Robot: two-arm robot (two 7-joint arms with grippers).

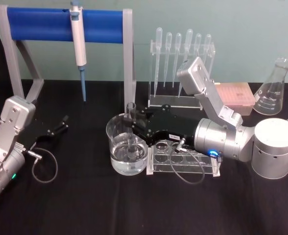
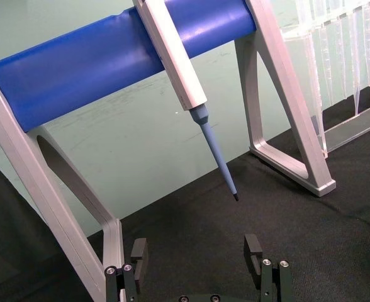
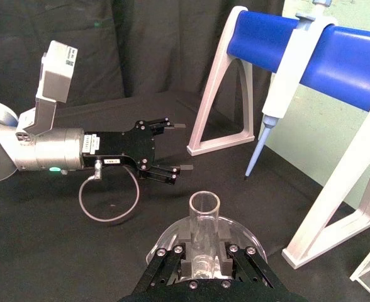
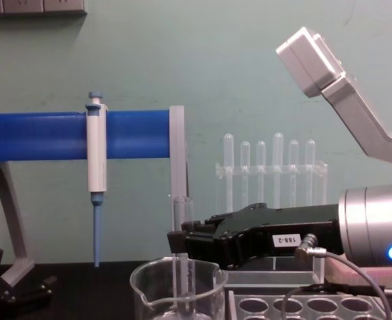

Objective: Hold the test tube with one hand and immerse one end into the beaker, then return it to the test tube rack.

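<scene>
The right gripper (image 1: 131, 119) is clamped on the test tube (image 1: 131, 108), holding it upright with its lower end in the water of the beaker (image 1: 110, 132). Its arm reaches in low from three o'clock, across the test tube rack (image 1: 185, 166), which stands just beside the beaker at its three o'clock. The left gripper (image 1: 60, 125) rests at nine o'clock on the black cloth (image 1: 85, 205), fingers spread. The chest view shows a label (image 4: 286, 238) reading 188-2 on the gripper, and the right wrist view shows the tube's open rim.
</scene>
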